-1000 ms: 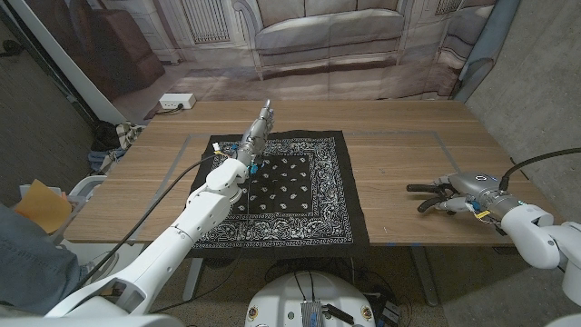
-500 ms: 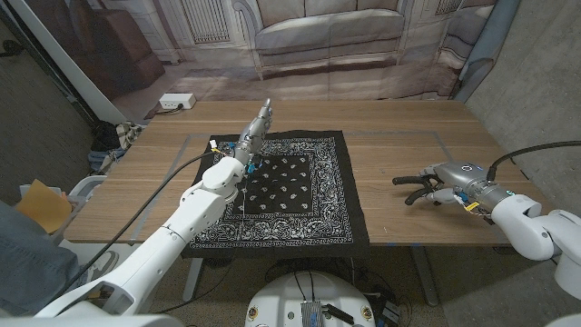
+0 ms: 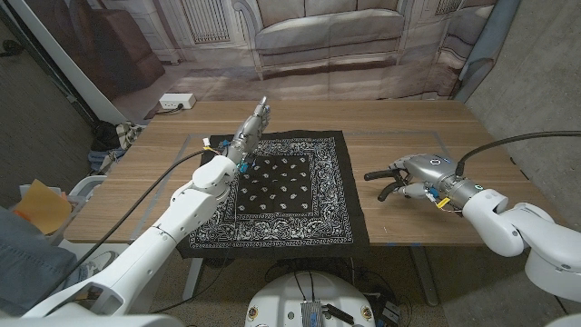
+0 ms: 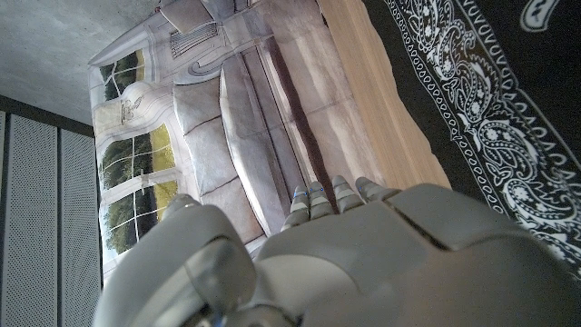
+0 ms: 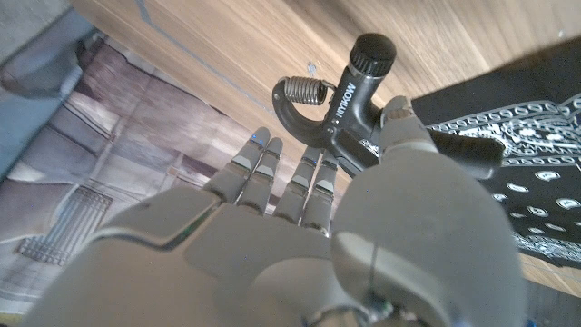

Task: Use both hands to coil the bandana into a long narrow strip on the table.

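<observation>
A black bandana point(image 3: 290, 195) with white paisley print lies spread flat in the middle of the table, its near edge hanging over the front. My left hand point(image 3: 250, 132) hovers over its far left part, fingers straight and together, holding nothing; in the left wrist view the left hand point(image 4: 363, 254) points past the bandana's border point(image 4: 508, 100). My right hand point(image 3: 422, 173) is just right of the cloth and holds a black spring grip tool point(image 3: 374, 177). The right wrist view shows the right hand point(image 5: 300, 245), the tool point(image 5: 349, 86) at the fingertips and the bandana point(image 5: 536, 136) beyond.
Bare wooden table point(image 3: 427, 136) with faint tape lines lies right of and behind the cloth. A person's sleeve point(image 3: 23, 263) and a yellow envelope point(image 3: 41, 204) are at the left edge. A white power strip point(image 3: 177, 102) lies on the table's far left corner.
My right hand has moved left across the table toward the bandana's right edge, carrying the black tool. My left hand has shifted slightly left and farther.
</observation>
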Tool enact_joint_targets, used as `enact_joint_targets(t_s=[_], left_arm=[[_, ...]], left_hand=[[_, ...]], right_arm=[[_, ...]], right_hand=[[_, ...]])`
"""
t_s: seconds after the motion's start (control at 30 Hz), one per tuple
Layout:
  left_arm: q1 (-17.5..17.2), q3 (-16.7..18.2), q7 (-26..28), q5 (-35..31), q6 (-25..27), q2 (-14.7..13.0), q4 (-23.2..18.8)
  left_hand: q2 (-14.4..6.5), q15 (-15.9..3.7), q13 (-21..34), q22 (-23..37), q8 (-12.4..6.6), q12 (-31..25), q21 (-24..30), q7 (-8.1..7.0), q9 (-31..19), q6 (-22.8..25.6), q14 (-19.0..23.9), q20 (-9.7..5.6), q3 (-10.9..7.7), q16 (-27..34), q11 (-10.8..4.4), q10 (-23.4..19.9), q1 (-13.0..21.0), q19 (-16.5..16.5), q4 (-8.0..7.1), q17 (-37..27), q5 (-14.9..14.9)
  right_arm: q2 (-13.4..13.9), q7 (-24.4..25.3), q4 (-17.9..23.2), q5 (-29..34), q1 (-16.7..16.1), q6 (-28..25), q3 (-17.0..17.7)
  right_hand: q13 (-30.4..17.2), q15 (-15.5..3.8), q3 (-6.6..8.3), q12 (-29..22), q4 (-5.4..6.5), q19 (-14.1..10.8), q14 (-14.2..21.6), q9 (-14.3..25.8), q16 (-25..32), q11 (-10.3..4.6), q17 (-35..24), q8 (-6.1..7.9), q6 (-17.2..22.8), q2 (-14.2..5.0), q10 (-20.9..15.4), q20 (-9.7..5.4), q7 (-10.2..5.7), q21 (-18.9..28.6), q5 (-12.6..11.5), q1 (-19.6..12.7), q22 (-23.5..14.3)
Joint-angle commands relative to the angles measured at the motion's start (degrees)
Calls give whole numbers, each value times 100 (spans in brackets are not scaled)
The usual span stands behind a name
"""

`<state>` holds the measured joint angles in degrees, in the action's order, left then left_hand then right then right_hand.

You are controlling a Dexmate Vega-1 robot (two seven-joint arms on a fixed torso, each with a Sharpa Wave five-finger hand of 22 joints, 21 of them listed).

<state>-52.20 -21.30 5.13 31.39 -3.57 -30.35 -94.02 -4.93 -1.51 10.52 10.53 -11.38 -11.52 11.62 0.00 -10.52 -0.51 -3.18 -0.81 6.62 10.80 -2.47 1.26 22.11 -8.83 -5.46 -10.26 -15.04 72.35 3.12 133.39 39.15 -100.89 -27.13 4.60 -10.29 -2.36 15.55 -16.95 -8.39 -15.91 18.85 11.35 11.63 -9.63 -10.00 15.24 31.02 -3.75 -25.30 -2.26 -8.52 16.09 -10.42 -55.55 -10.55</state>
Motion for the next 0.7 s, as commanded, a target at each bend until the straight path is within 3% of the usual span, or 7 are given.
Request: enact_joint_targets(t_s=[0.03, 0.3, 0.7], left_arm=[[18, 73, -615, 246, -193, -158, 129], [-37, 151, -792, 369, -210, -251, 147], [-108, 249, -948, 441, -307, -368, 48]], left_hand=[[12, 10, 15, 8, -1, -4, 9, 8, -16, 22, -8, 27, 48, -3, 22, -32, 61, -36, -12, -10, 13], [4, 10, 15, 8, 0, -2, 6, 13, -16, 24, -10, 32, 53, -4, 9, -30, 69, -46, -11, -10, 16], [-7, 14, 15, 8, 2, 0, 4, 14, -16, 25, -10, 39, 61, -4, 19, -31, 80, -53, -10, -10, 22]], right_arm=[[228, -39, 457, 332, 1886, 36, -2038], [-62, -312, 431, 671, 2556, 302, -2747], [-518, -616, 291, 1246, 3138, 815, -3335]], right_hand=[[-21, -359, -1, -9, 0, 14, 57, 9, -4, -12, -26, 36, 506, -144, -73, -175, -426, -2, -22, -116, -27], [-21, -360, -10, -1, -2, 5, 75, 10, -6, -13, -26, 26, 533, -153, -85, -181, -426, -9, -22, -131, -28], [-21, -365, -27, 11, 8, 4, 84, 12, -13, -13, -28, 10, 562, -168, -99, -186, -427, -21, -20, -133, -28]])
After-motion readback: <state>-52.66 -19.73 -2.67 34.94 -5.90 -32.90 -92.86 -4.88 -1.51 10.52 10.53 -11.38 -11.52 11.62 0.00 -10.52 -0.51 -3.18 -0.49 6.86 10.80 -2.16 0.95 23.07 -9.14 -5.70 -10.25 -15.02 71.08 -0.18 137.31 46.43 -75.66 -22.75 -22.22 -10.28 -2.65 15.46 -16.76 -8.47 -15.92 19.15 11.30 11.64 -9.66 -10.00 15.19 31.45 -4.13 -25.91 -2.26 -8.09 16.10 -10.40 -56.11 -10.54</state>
